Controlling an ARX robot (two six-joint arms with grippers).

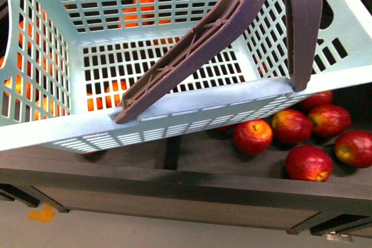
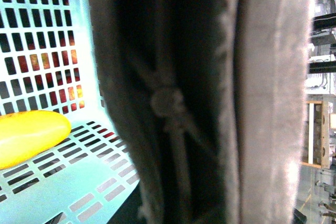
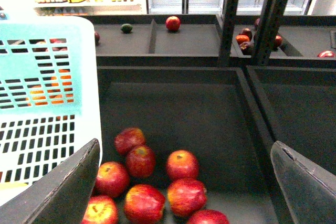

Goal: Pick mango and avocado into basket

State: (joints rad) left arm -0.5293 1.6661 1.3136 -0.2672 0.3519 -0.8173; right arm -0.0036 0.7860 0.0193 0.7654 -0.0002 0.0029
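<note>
The turquoise basket [image 1: 52, 21] fills the front view, held up close and tilted over the produce bins. Its two brown handles [image 1: 192, 56] rise together to the upper right. My left gripper is shut on the handles [image 2: 173, 103], which block most of the left wrist view. The yellow mango [image 2: 29, 135] lies on the basket floor [image 2: 79, 177]. My right gripper [image 3: 186, 182] is open and empty above a bin of red apples [image 3: 181, 163], beside the basket wall [image 3: 47, 77]. One small dark green avocado [image 3: 126, 28] lies in a far bin.
Red apples [image 1: 253, 136] lie in the dark bin below the basket's right side. Orange fruits [image 1: 136, 10] show through the basket slots. Dark bin dividers [image 3: 247, 93] and an upright post [image 3: 275, 14] stand in the right wrist view. Fridges and shelves stand behind.
</note>
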